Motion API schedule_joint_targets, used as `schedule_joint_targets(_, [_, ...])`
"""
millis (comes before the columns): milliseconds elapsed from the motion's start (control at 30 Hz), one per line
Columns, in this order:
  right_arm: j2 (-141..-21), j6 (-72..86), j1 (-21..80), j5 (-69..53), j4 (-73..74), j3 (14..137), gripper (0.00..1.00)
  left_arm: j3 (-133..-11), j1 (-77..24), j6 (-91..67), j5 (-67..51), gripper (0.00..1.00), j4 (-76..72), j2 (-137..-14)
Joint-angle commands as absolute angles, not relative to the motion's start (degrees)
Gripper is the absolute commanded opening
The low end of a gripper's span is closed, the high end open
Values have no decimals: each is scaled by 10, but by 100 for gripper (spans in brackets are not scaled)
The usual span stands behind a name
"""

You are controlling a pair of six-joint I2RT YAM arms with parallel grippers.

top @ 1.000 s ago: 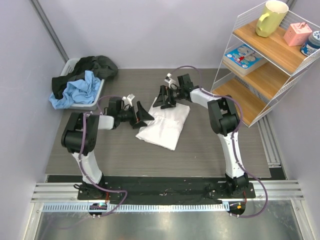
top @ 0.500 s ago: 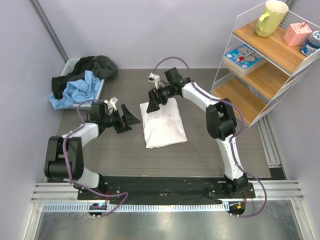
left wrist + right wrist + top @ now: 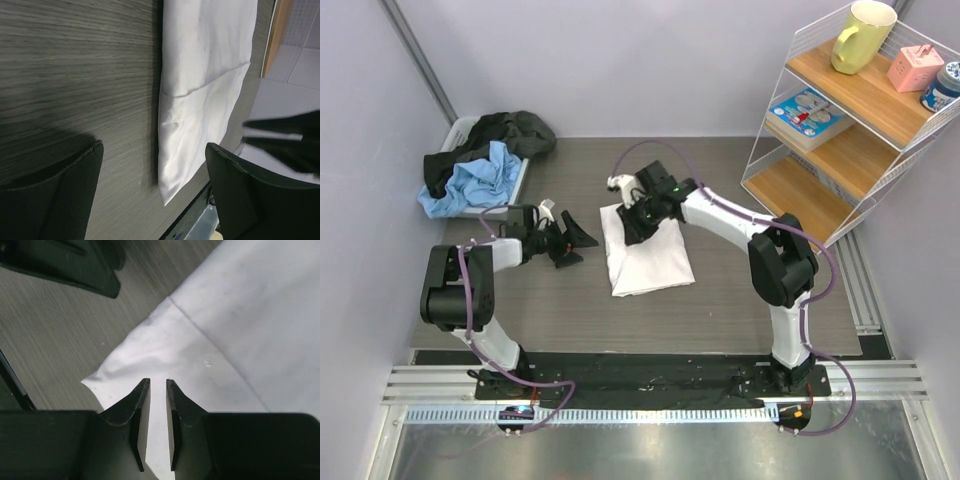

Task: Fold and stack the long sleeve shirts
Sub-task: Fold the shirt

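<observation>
Left fingers (image 3: 65, 200) wide apart beside folded white shirt (image 3: 648, 255); right fingers (image 3: 137, 415) nearly together over it, grip unclear.

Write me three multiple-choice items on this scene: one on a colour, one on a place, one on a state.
1. The mug on the top shelf is: A red, B yellow, C black.
2. The white shirt lies: A on the shelf, B under the mug, C folded flat on the table.
3. The left fingers are: A wide apart, gripping nothing, B clamped on the shirt, C pressed shut.

1 B: the top view shows it pale yellow.
2 C: the top view shows it as a neat rectangle in the middle of the table.
3 A: the left wrist view shows a broad gap between them, with the shirt lying free on the table.
</observation>
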State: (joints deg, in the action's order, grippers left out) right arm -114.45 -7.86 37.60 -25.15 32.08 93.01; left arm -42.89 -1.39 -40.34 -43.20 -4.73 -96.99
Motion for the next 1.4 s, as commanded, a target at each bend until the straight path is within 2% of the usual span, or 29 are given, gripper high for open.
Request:
schedule_joint_targets(0, [-1121, -1, 433, -173, 257, 928, 25, -423, -4, -389, -364, 84, -11, -914])
schedule_joint_targets(167, [-1143, 30, 479, -110, 207, 913, 26, -419, -4, -375, -302, 85, 27, -896])
schedule_joint_targets(400, [-1185, 64, 508, -47, 209, 921, 26, -422, -4, -375, -286, 86, 41, -897])
schedule_joint_targets(567, [-1213, 78, 518, -51, 213, 918, 31, -428, -17, -378, -278, 88, 40, -909])
schedule_joint_targets(700, [-1234, 62, 517, -36, 211, 913, 24, -436, -26, -392, -279, 86, 21, -929])
schedule_joint_targets(833, [-1219, 55, 515, -33, 213, 907, 1, -446, -39, -404, -283, 86, 9, -948])
schedule_joint_targets(1367, [-1129, 44, 473, -92, 219, 875, 1, -473, -88, -491, -301, 86, -72, -998])
